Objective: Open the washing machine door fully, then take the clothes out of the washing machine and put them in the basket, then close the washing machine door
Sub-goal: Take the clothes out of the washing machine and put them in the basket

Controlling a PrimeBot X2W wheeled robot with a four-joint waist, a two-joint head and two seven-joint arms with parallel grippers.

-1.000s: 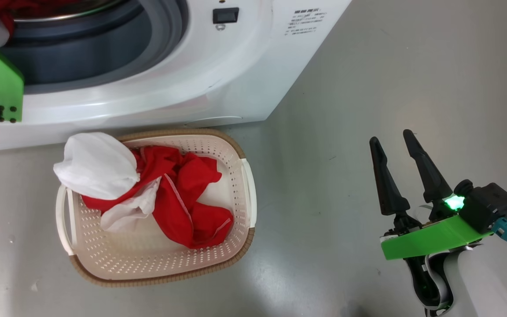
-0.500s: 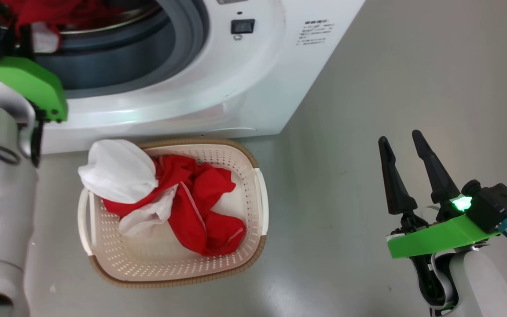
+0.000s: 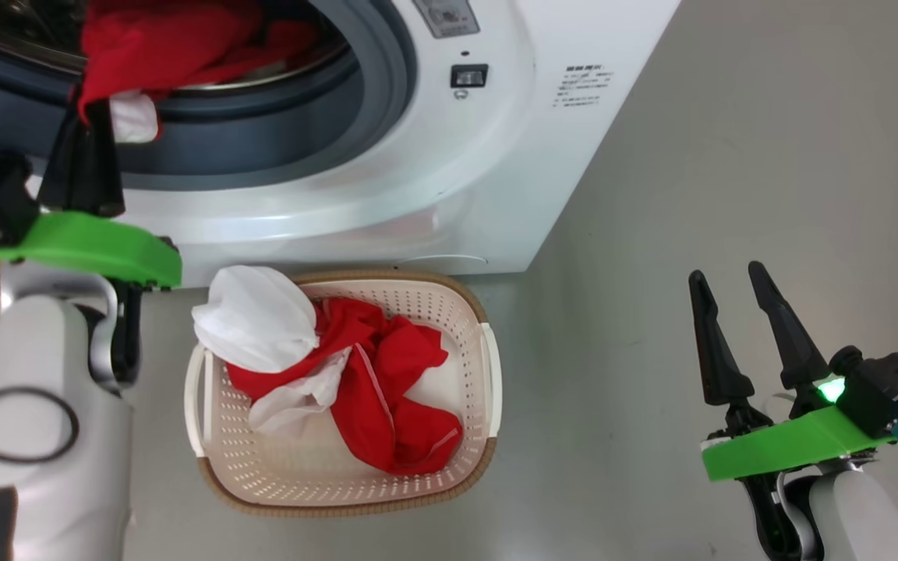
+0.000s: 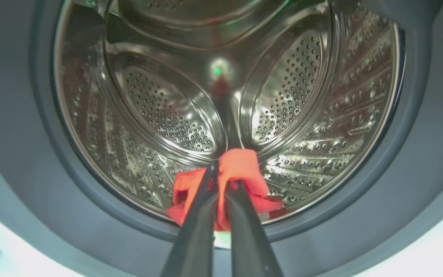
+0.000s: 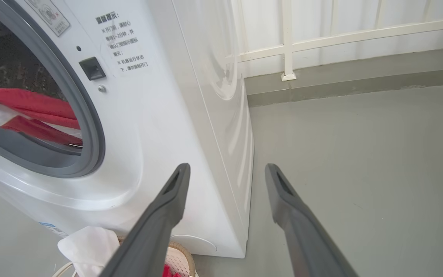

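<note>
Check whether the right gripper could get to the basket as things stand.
Probably yes. The right gripper stands open over bare floor to the right of the basket, with nothing lying between them.

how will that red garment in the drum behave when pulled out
Probably floppy: the red garment drapes from the drum and bunches in the shut left end effector. Likely light, being thin cloth. It may drag on the grey ring.
</note>
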